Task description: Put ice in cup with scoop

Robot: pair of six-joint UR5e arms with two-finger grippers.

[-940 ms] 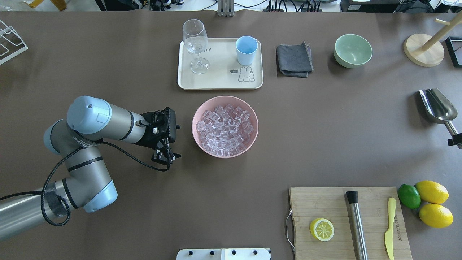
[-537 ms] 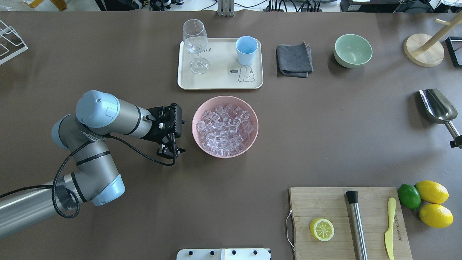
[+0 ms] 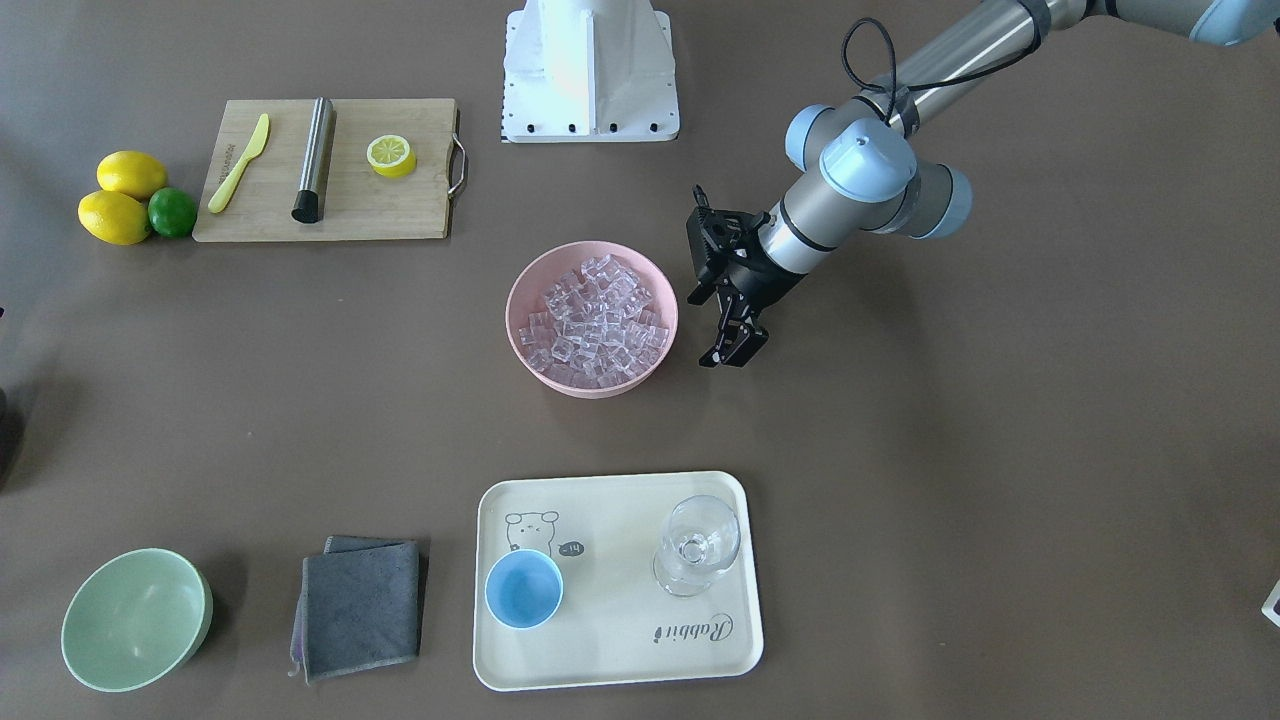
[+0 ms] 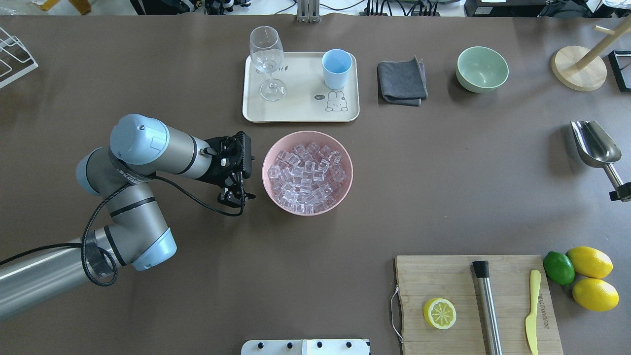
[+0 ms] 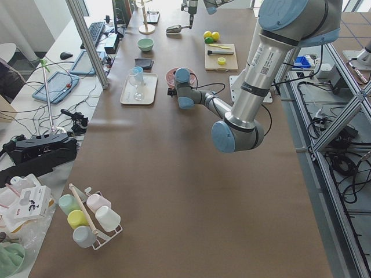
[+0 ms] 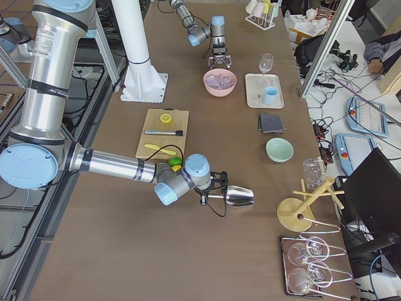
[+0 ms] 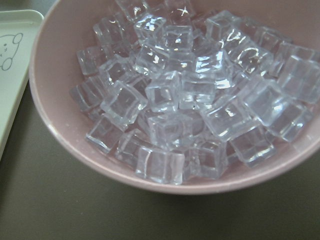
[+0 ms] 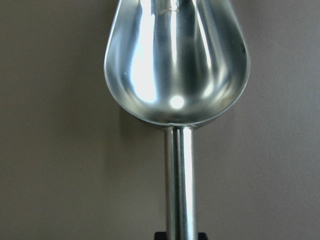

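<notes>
The ice [image 4: 306,173] fills a pink bowl [image 4: 268,185] at mid-table; the left wrist view looks closely at the cubes [image 7: 175,100]. The light-blue cup [image 4: 337,68] stands empty on a cream tray [image 4: 300,112] behind the bowl. My left gripper [image 4: 235,197] hangs open and empty just left of the pink bowl, beside its rim. My right gripper [image 4: 622,191] at the table's right edge is shut on the handle of the silver scoop [image 4: 595,143]. The scoop's bowl [image 8: 175,65] is empty and points away from me.
A stemmed glass [image 4: 266,59] shares the tray. A grey cloth [image 4: 402,81] and a green bowl [image 4: 482,69] lie to the tray's right. A cutting board [image 4: 443,276] with a lemon half, steel cylinder and yellow knife sits front right, beside lemons [image 4: 590,262].
My left arm has moved right and a little away from me, so its gripper is closer to the pink bowl. My right gripper has closed on the scoop's handle.
</notes>
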